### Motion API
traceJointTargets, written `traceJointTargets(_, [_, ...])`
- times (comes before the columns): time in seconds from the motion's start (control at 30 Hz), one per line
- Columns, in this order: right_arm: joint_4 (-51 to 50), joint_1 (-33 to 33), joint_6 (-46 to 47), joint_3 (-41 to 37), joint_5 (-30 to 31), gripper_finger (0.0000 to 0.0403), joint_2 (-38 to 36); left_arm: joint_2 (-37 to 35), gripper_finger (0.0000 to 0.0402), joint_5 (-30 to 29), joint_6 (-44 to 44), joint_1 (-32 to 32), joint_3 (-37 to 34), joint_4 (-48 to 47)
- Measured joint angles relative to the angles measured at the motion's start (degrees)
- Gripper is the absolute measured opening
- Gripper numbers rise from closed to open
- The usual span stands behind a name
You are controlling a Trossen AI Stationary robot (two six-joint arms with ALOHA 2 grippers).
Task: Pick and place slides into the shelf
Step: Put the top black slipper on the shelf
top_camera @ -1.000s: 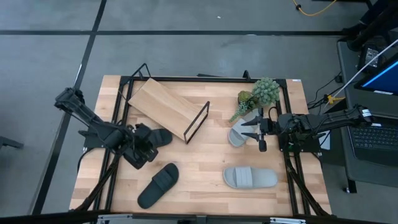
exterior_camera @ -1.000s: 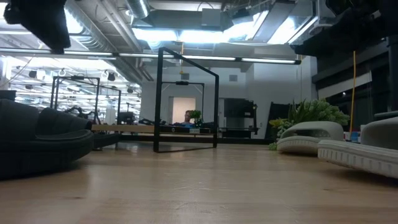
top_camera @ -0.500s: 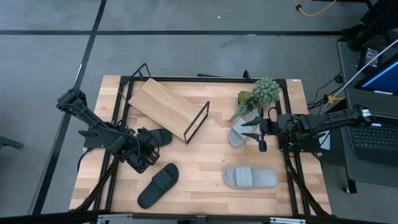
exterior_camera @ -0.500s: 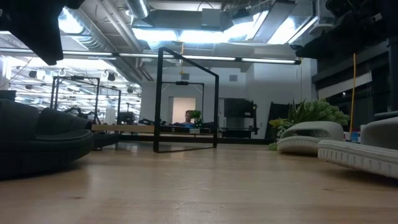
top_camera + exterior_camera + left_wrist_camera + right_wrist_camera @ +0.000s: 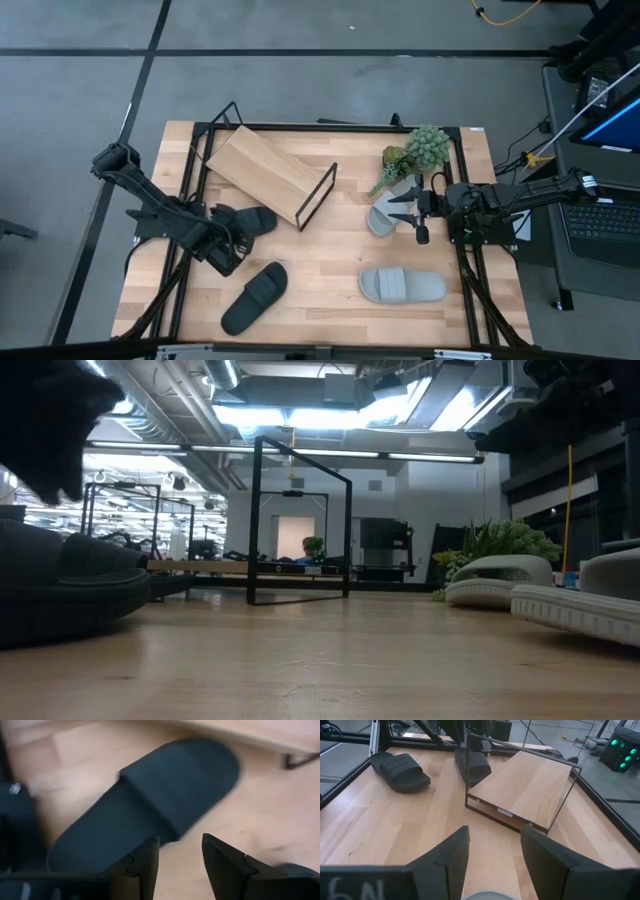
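Right wrist view: shelf [image 5: 530, 790] bears an unreadable label; both arms' fingers gape, empty.

On the tabletop [image 5: 330, 255], the shelf [image 5: 262, 172] lies at eleven o'clock; slides lie at eight [image 5: 254, 298] and four [image 5: 402, 287].

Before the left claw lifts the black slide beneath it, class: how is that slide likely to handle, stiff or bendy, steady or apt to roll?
The black slide looks moulded, thick-soled and matte, so it probably flexes slightly and grips well. Its flat sole lies on the table, so it should slide when pushed, not roll. The left claw hovers open above it; a grip on the strap might leave it hanging toe-down.
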Motion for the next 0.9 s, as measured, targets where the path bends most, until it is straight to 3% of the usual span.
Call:
traceJointTargets(0.2, [0.4,0.0,0.0,0.0,0.0,0.0180,0.0,0.0,0.0140,1.2,-4.9,0.0,-3.9,2.3])
traceJointTargets(0.53, [0.4,0.0,-0.1,0.0,0.0,0.0180,0.0,0.0,0.0140,0.5,-1.4,0.0,-4.6,8.0])
traceJointTargets(0.9, [0.3,0.0,-0.1,0.0,0.0,0.0180,0.0,0.0,0.0140,2.4,17.9,1.0,-1.4,7.7])
